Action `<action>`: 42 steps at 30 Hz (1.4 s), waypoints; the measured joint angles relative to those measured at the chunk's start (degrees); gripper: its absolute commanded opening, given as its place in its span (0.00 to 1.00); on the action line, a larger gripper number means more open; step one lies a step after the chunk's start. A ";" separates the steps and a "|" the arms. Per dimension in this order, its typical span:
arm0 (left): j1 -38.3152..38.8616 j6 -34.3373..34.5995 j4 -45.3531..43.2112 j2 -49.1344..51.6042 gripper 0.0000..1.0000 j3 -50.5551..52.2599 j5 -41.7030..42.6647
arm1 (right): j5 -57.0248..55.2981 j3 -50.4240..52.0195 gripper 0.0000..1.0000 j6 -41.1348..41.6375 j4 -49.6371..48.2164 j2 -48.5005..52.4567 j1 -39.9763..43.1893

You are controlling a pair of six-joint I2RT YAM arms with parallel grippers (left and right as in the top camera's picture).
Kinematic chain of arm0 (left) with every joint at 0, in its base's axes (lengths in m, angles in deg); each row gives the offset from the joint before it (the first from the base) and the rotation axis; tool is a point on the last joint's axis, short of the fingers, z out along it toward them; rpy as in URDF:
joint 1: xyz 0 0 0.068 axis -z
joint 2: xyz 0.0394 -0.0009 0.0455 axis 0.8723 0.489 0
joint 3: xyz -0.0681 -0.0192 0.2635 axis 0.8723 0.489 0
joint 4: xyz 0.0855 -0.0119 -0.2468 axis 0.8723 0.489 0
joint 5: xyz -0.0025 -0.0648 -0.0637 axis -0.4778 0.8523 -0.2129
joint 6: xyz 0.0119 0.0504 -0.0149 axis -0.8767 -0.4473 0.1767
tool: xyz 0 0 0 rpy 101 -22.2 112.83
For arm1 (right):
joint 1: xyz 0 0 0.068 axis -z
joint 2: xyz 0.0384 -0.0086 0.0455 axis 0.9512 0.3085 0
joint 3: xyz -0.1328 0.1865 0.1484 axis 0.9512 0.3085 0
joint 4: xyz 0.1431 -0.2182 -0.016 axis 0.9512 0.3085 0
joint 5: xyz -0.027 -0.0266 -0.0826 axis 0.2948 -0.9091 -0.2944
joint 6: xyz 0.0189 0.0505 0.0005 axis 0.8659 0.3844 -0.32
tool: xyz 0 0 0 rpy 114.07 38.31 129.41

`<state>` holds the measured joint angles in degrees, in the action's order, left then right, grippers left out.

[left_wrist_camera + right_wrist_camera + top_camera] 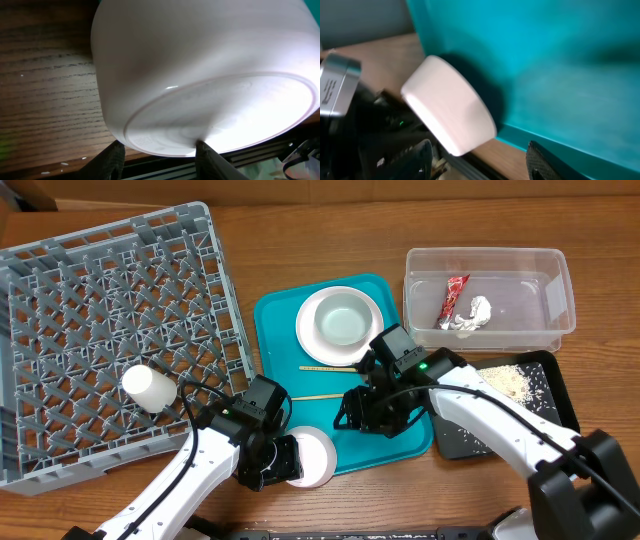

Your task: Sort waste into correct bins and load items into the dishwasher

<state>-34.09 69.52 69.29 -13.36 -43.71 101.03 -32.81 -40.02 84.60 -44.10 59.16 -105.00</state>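
pink bowl (312,458): being gripped by the left pincer (285,463) at the teal tray's (272,340) near edge
right pincer (360,415): being held apart above the tray's near part

Right gripper (480,161) at btm edge, two dark fingertips (540,162) set well apart, jaws open. Pale pink round bowl (447,107) centre-left, tipped on its side, smooth outer wall twd cam. Large teal plastic tray (545,65) fills top & right, blurred; bowl sits at tray's left edge w/ dark shadow on the teal behind it. Brown wooden table (375,55) upper left & in a thin strip below tray edge. Black-and-silver robot arm part (350,115) far left, just beside bowl, small green light on it; contact w/ bowl can't tell.
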 measured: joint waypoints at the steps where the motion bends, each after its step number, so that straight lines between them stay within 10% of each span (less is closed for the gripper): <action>1: 0.00 0.00 0.02 0.00 0.48 0.00 0.04 | 1.73 0.74 0.62 -0.52 -0.70 0.50 0.00; 25: 0.02 -0.15 0.09 0.02 0.48 0.11 0.09 | 16.20 5.53 0.80 -0.42 -10.51 10.14 0.20; 42: 0.02 -0.15 0.09 0.02 0.47 0.11 0.24 | 16.81 10.12 0.91 16.48 -26.32 10.19 -0.13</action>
<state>-34.07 69.37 69.38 -13.34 -43.60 101.27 -16.00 -29.90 101.08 -70.41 69.35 -105.14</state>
